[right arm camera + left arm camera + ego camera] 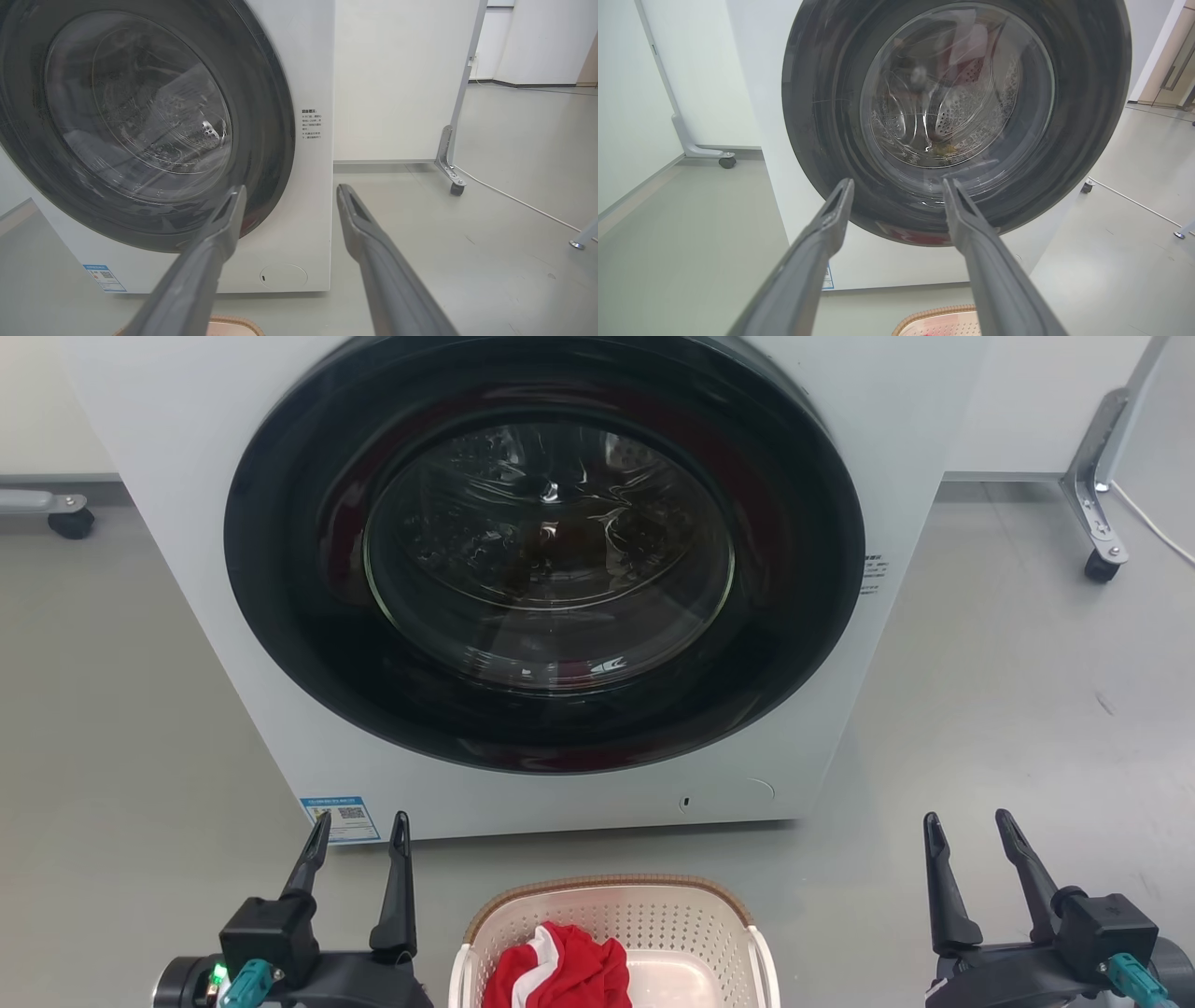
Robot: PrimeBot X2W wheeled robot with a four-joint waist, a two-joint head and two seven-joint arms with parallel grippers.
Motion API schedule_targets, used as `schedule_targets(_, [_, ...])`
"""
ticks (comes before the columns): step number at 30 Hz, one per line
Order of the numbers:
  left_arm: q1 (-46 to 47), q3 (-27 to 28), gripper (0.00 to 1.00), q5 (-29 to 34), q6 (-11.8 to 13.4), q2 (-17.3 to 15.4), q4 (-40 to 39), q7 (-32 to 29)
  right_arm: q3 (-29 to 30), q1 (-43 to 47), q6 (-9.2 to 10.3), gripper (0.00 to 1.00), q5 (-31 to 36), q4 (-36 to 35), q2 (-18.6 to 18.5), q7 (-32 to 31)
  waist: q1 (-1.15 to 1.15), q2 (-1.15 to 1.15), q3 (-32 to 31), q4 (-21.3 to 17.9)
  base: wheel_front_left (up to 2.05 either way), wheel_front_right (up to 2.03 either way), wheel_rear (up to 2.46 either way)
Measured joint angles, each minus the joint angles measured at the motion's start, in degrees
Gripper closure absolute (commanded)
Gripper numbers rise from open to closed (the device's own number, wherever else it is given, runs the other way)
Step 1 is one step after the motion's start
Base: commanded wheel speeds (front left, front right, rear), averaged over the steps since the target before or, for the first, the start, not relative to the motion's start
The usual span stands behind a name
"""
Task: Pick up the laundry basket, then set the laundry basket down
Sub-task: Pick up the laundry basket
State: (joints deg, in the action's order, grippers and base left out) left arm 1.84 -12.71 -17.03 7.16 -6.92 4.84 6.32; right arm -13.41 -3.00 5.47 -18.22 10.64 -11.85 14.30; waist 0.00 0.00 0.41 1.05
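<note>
The laundry basket [653, 915] stands on the grey floor at the bottom centre of the head view, cream-white and perforated with a brown woven rim, holding a red and white garment [560, 971]. Its rim also peeks in at the bottom of the left wrist view [934, 313] and the right wrist view [233, 323]. My left gripper [359, 821] hangs open to the basket's left, apart from it. To the basket's right my right gripper [971, 821] is open too, with nothing between its fingers.
A white front-loading washing machine [187, 448] with a shut dark round door [546, 546] stands just behind the basket. White partition panels on castor feet [1102, 565] stand behind at both sides. A white cable [514, 198] runs across the floor at the right.
</note>
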Motion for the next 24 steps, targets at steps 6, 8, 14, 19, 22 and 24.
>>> schedule_targets(6, [0.0,0.3,0.0,0.2,0.0,0.2,0.0,-0.2,0.0,0.0,-0.01,0.0,0.0,0.2,0.0,0.0,0.0,0.0,0.1,0.0,0.0,0.0,0.0])
schedule_targets(8, [0.0,0.4,0.0,0.3,0.0,0.2,-0.1,-0.2,0.0,-0.1,-0.04,0.0,0.0,0.2,0.0,0.0,0.0,0.0,0.2,0.0,0.0,0.0,0.0])
schedule_targets(14, [0.0,0.4,0.0,0.5,0.0,0.5,-0.7,-0.5,0.1,-0.1,-0.27,0.0,0.0,0.1,0.0,0.0,0.0,0.0,0.7,0.1,0.0,0.0,0.0])
schedule_targets(19, [0.0,-0.2,0.0,0.7,0.1,0.5,-1.6,-0.9,-0.2,-0.4,-0.52,0.0,0.0,-0.5,0.1,0.0,0.0,0.0,1.9,0.1,0.0,0.0,0.0])
schedule_targets(22, [0.0,-0.5,0.0,0.7,0.0,0.4,-2.0,-1.2,-0.5,-1.2,-0.69,0.0,0.0,-0.7,0.1,0.0,0.0,0.0,3.0,0.2,0.0,0.0,0.0])
schedule_targets(24, [0.1,-0.7,0.0,0.7,-0.1,0.4,-2.3,-1.2,-0.7,-1.5,-0.89,0.0,0.0,-1.0,0.2,0.0,0.0,0.0,3.9,0.2,0.0,0.0,0.0])
